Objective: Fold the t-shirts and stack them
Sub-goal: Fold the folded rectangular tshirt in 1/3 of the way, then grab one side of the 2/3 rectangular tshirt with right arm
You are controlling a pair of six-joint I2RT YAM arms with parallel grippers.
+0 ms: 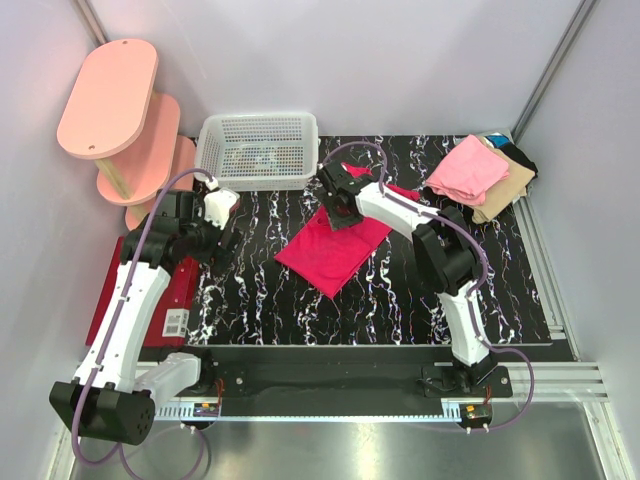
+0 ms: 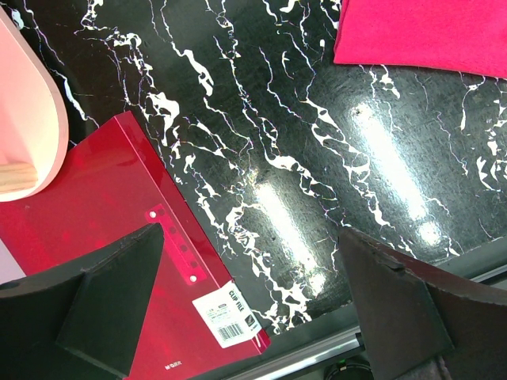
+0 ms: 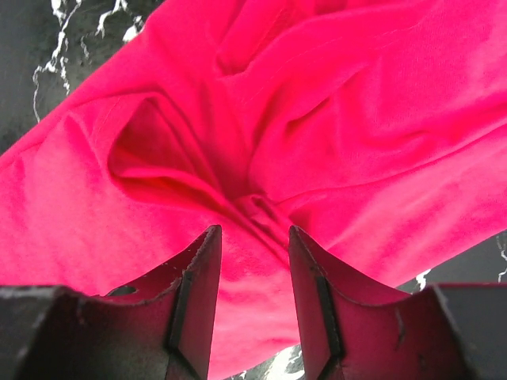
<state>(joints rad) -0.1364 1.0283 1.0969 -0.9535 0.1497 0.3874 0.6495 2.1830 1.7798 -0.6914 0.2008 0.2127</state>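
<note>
We see the magenta-red t-shirt (image 1: 335, 250) lying spread and partly folded, its middle puckered into creases right under the right gripper (image 1: 338, 212). Well off to that gripper's right, the light pink t-shirt (image 1: 468, 170), tan t-shirt (image 1: 503, 192) and black/teal t-shirt (image 1: 515, 155) sit folded in a pile.

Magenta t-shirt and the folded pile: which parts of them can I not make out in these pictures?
- Magenta t-shirt, top external: part of the middle hidden under the right end effector.
- Right wrist: its edges are cut off; whether the fingers pinch the cloth is unclear.
- Left wrist: only a corner shows, cut by the top edge.
- Folded pile, top external: the light pink shirt covers the lower ones; their number is unclear.
</note>
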